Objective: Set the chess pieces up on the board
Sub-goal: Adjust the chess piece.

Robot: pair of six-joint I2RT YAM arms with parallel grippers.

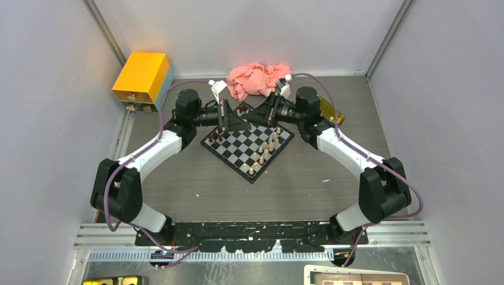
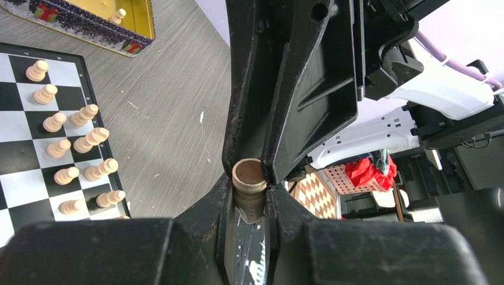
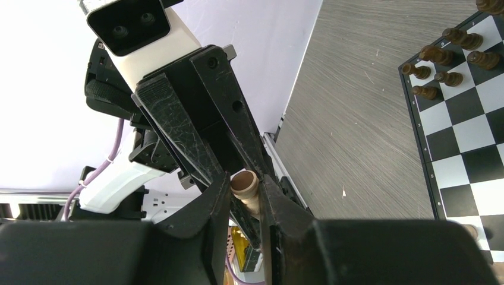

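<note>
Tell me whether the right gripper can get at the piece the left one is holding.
Likely yes: the right gripper straddles the chess piece held in the left gripper, with nothing between them.

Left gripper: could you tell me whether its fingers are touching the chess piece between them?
Touching. The left wrist view shows the chess piece pinched between both fingers of the left gripper, with no gap on either side.

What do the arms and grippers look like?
The left arm and right arm have white shells between black joints, with a purple cable along each. The left gripper and right gripper are black, wedge-shaped, with two scuffed fingers. A white camera block tops each wrist.
</note>
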